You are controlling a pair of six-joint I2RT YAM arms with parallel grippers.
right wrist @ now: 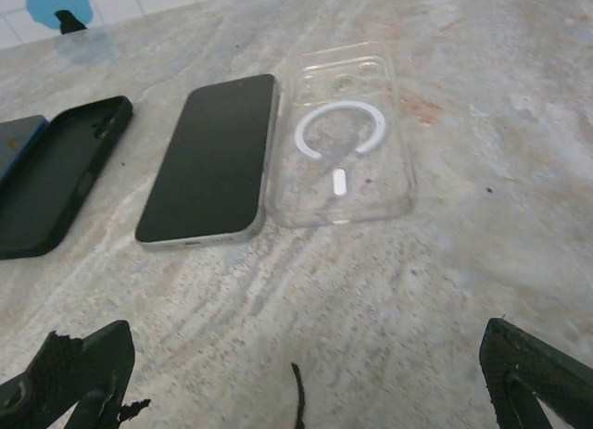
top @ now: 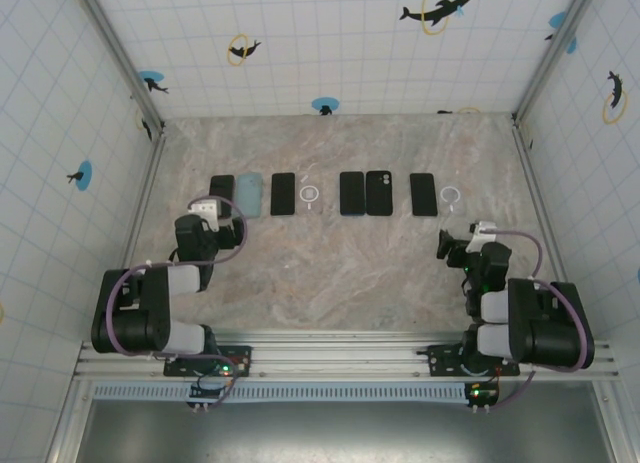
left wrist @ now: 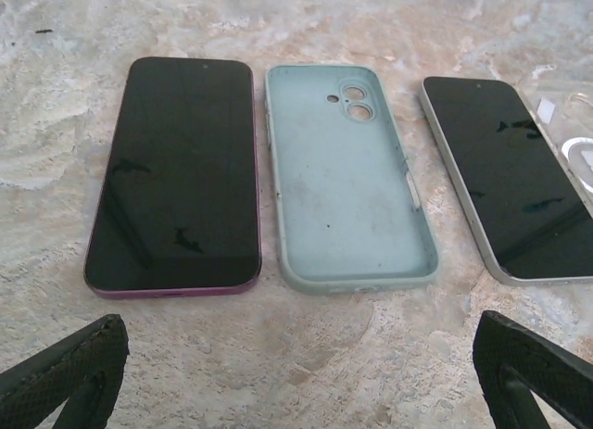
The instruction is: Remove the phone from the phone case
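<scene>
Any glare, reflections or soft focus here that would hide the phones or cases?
Left wrist: sharp; the purple phone and silver phone mirror dark dolphin shapes, no blown-out glare. Right wrist: clear case readable with mild sheen; the blue wall decal behind is soft. Top external: even light, faint shadows on the table, everything small.

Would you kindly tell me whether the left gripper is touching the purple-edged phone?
Apart. The left wrist view shows a band of bare tabletop between the open left gripper and the near edge of the purple-edged phone.
</scene>
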